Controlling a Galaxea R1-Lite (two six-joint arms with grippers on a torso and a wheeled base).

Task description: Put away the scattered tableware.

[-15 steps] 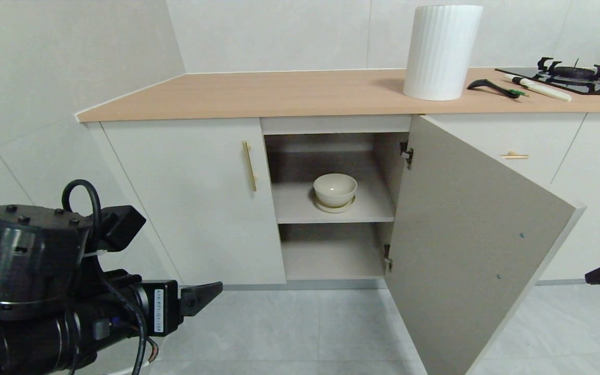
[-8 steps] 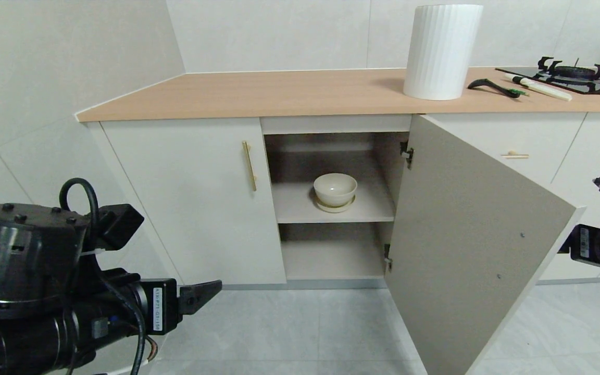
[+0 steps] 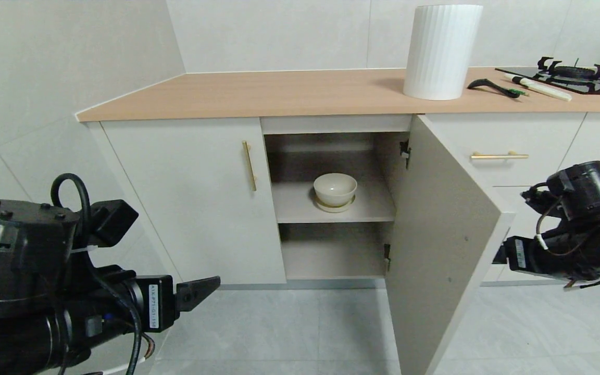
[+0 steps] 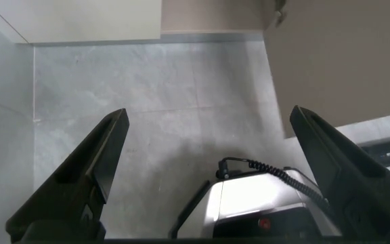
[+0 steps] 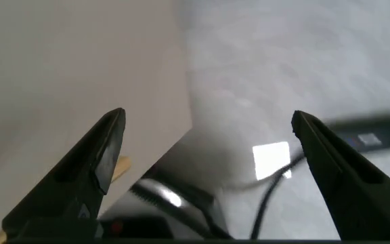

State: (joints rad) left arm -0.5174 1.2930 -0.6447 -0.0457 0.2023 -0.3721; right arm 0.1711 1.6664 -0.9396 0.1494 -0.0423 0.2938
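Bowl (image 3: 335,189) on shelf (image 3: 367,208), left gripper (image 4: 210,115) spread wide, right gripper (image 5: 208,115) spread wide by door (image 3: 446,234), both well apart from it

The left arm (image 3: 45,291) sits low on the robot's left, its forearm roughly level and pointing forward and inward, with a black cable (image 3: 71,192) looped over the wrist. The left gripper (image 4: 208,135) has its dark fingers (image 4: 87,176) spread wide, nothing between them. The right arm (image 3: 571,234) is at mid height on the robot's right, its wrist turned inward. The right gripper (image 5: 208,142) is likewise spread wide and empty.
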